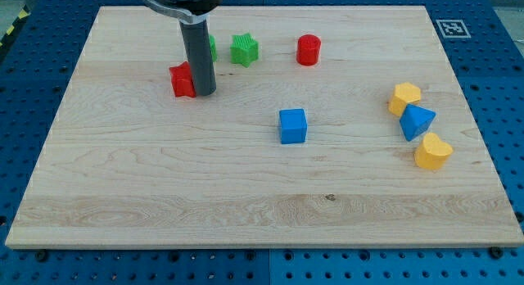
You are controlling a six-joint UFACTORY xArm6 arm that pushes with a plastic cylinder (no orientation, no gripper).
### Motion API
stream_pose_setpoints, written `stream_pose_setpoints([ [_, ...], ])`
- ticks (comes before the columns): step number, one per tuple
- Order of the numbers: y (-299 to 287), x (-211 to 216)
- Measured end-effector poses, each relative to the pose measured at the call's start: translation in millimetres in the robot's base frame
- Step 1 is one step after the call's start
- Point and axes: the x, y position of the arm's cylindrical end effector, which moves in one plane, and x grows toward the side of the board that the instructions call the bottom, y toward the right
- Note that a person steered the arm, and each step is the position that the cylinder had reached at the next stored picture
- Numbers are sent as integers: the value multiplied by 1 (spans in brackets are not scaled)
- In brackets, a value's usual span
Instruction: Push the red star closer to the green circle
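The arm comes down from the view's top edge as a dark rod, nearly upright, below a wider dark collar cut off by the frame. There are no jaws on this rig, only my tip (205, 92), which rests on the wooden board (164, 203).

Touching my tip on its left side is a red block (182, 80), partly covered by the rod; its shape cannot be made out clearly, though it is likely the red star. Just behind the rod, toward the view's top, a sliver of a green block (212, 47) shows at the rod's right edge; most of it is hidden, so its shape cannot be told. Near it, up and right of my tip, stands the green star (244, 50). Farther right along the same row is the red cylinder (309, 51).

Down and right of my tip, well apart, sits the blue cube (292, 126). Far to the right, 3 blocks cluster: a yellow block (404, 97), a blue block (417, 121) touching it below, and another yellow block (432, 151) lowest.
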Motion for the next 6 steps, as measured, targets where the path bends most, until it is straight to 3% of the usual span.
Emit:
stream_pose_setpoints([
  [2,-4,31],
  [4,-54,33],
  [6,-48,17],
])
